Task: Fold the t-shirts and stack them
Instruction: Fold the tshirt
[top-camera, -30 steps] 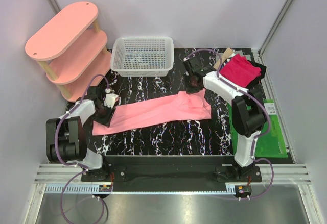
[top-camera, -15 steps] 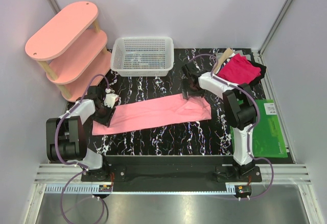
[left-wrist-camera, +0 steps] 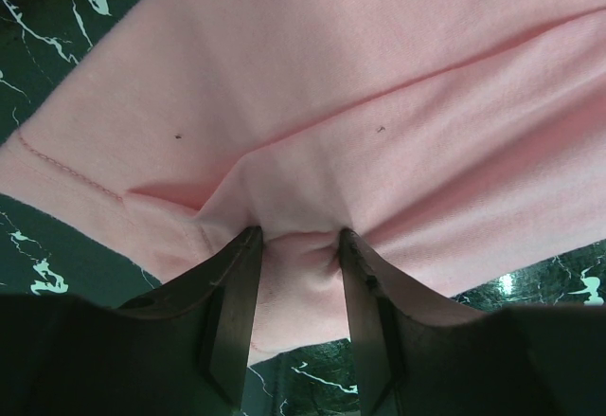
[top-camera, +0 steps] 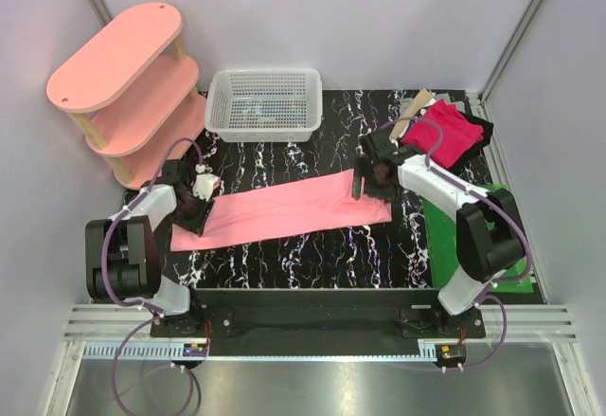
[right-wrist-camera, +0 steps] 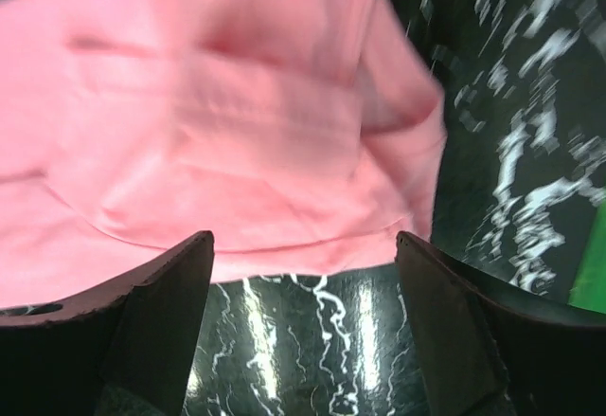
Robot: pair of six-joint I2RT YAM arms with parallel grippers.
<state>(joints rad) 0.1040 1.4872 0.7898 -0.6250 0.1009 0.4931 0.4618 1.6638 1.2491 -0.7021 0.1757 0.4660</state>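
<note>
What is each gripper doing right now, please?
Left gripper: closed on a fold of the salmon-pink t-shirt.
Right gripper: open, holding nothing, over the same shirt's end.

right tool (top-camera: 365, 183) opened, let go of pink t-shirt (top-camera: 284, 209), shifted right

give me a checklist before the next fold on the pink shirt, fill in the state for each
1. Left fingers gripping the pink shirt: ok, cloth is bunched between them near its left end.
2. Right fingers free: ok, spread wide with nothing between them, over the shirt's right end.
3. Shirt laid out as one long band across the table: ok.
4. Layers at the right edge lined up: cannot tell, the right wrist view is blurred.
5. Magenta shirt clear of the fold: ok, it lies apart at the far right corner.
</note>
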